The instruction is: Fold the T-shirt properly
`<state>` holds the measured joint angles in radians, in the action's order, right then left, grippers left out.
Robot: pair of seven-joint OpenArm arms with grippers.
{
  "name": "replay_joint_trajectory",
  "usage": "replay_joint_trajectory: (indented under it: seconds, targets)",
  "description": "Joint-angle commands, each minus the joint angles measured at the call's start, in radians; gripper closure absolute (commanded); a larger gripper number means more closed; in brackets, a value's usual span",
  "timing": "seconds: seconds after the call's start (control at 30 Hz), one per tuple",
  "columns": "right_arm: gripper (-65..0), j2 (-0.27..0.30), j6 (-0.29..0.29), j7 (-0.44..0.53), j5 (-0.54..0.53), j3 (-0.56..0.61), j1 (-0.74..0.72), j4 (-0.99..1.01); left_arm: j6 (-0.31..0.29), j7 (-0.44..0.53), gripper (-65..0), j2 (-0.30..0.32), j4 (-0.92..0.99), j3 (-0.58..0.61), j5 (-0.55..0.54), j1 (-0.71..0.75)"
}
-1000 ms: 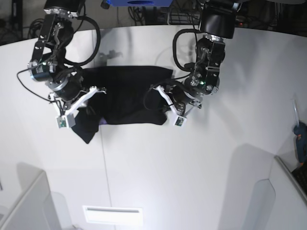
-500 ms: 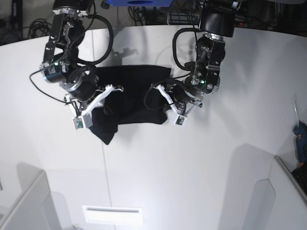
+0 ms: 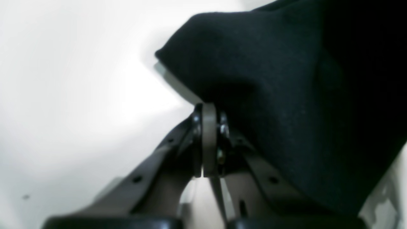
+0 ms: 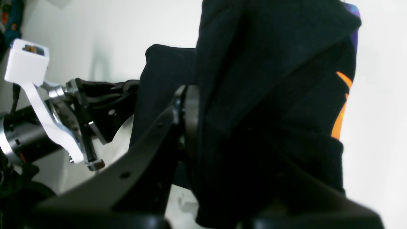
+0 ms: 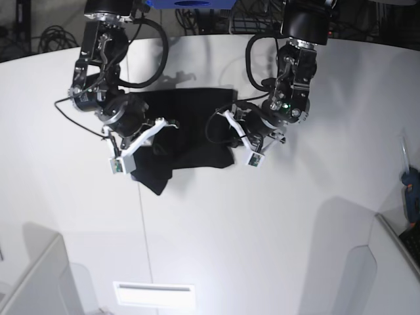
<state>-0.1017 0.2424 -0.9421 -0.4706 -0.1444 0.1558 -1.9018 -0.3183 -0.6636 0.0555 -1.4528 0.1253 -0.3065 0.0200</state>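
The black T-shirt (image 5: 190,128) lies bunched on the white desk (image 5: 275,216) between both arms — the right gripper (image 4: 190,105) clamped on a hanging fold, the left gripper (image 3: 208,109) pinched on its other edge.

Shirt (image 4: 254,95) hiding right tool's (image 4: 203,105) far finger in right wrist view; print mostly folded under, only orange sliver showing. Left wrist view blurring; shirt (image 3: 286,95) running off frame. Base view: tool tips too small.
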Motion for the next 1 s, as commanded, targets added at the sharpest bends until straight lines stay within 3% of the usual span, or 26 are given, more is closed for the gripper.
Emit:
replay_joint_trajectory:
  seconds: [0.0, 0.23, 0.37, 0.53, 0.73, 0.97]
  targets:
    - [0.0, -0.008, 0.004, 0.021, -0.021, 0.002, -0.012, -0.015, -0.003, 0.011, 0.0, -0.001, -0.029, 0.000, -0.004, -0.001]
    - [0.0, -0.008, 0.002, 0.027, -0.021, 0.101, 0.000, -0.015, -0.003, 0.011, 0.0, 0.025, -0.064, 0.000, -0.006, 0.010]
    - [0.0, -0.007, -0.053, 0.027, -0.021, 0.105, 0.000, -0.014, -0.003, 0.011, 0.0, 0.031, -0.073, 0.000, -0.006, 0.027]
    - [0.0, -0.002, -0.056, 0.027, -0.021, 0.105, 0.001, -0.014, -0.003, 0.011, 0.0, 0.074, -0.144, -0.011, -0.006, 0.085]
    - [0.0, -0.005, -0.059, 0.027, -0.021, 0.105, -0.002, 0.006, -0.009, 0.009, 0.0, 0.091, -0.314, -0.184, -0.006, 0.251]
    - [0.0, -0.008, -0.061, 0.041, -0.021, 0.157, 0.001, 0.032, -0.026, -0.043, 0.0, 0.128, -0.325, -0.345, -0.007, 0.335]
